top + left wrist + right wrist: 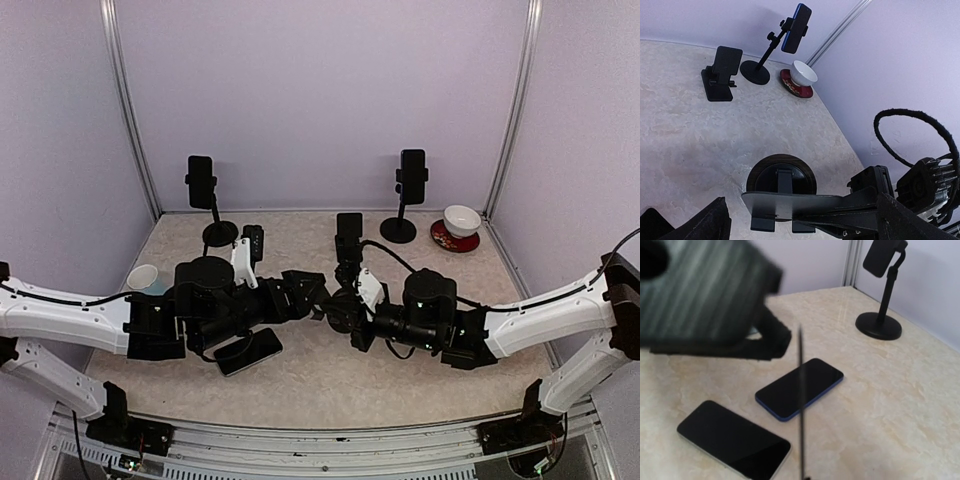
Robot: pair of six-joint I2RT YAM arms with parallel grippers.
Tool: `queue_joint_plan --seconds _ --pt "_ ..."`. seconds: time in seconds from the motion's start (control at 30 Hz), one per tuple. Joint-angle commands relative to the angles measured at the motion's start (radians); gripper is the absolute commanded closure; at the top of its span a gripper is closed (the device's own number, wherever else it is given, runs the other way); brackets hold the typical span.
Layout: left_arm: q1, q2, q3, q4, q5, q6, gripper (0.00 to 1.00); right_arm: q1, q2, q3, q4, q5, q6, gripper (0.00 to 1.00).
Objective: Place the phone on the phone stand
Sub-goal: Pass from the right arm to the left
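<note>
A phone stand [790, 204] with a round wooden base [754, 172] stands mid-table. My right gripper [336, 304] is shut on the edge of its dark flat plate, which shows edge-on as a thin line [801, 405] in the right wrist view. My left gripper [805, 231] is open, its fingers [715, 225] on either side of that plate without touching it. Two phones lie flat on the table: a blue-edged phone [800, 388] and a pale-edged phone [732, 440]. One phone [250, 350] shows under the left arm in the top view.
Two pole stands with phones clamped on them [201, 182] [412, 172] stand at the back. An empty folding stand [349, 235] is between them. A white bowl on a red saucer [461, 222] sits back right, and a pale cup [143, 277] is at the left.
</note>
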Motion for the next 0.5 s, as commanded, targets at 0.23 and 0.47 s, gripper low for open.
queue_joint_plan --seconds 0.23,0.47 --pt "-0.007 0.064 0.057 0.024 0.013 0.022 0.06 0.011 0.005 0.027 0.045 -0.004 -0.005 1.00" --pt "-0.007 0.085 0.079 0.013 -0.003 0.027 0.10 0.011 0.002 0.021 0.052 -0.003 -0.003 1.00"
